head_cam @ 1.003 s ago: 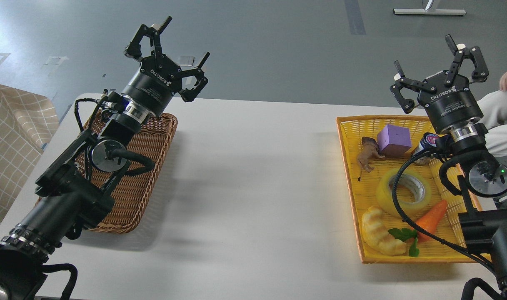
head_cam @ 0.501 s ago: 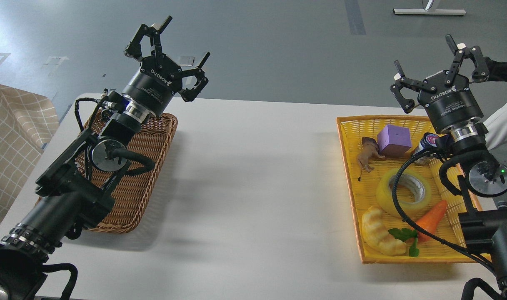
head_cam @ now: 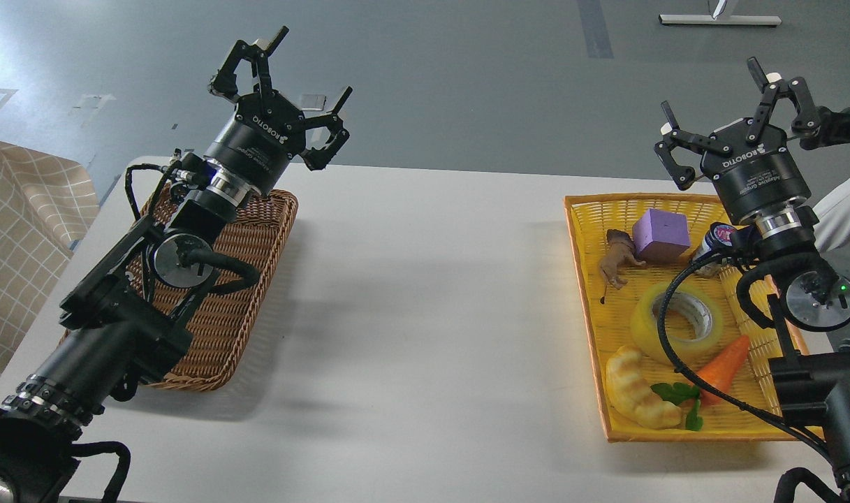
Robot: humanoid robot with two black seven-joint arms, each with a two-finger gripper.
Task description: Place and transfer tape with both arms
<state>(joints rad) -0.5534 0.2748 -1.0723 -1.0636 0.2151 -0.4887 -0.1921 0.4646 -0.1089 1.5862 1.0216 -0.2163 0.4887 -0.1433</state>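
Note:
The tape [head_cam: 678, 321], a translucent yellow roll with a grey-white core, lies flat in the yellow basket [head_cam: 584, 279] at the right; a black cable crosses in front of it. My right gripper [head_cam: 735, 105] is open and empty, raised above the basket's far end, well clear of the tape. My left gripper [head_cam: 285, 80] is open and empty, raised above the far end of the brown wicker basket [head_cam: 257, 279] at the left.
The yellow basket also holds a purple block [head_cam: 661, 234], a brown toy animal [head_cam: 617, 258], a toy carrot [head_cam: 721, 363], a pale croissant toy [head_cam: 638, 388] and a small bottle [head_cam: 716, 237]. A person's dark sleeve [head_cam: 844, 124] and pale clothing show at the right edge. A checked cloth [head_cam: 19, 230] lies at the left.
Both arms have held still. At the right edge the person's arm has moved; the hand seen earlier is gone and a dark sleeve now shows behind my right gripper.

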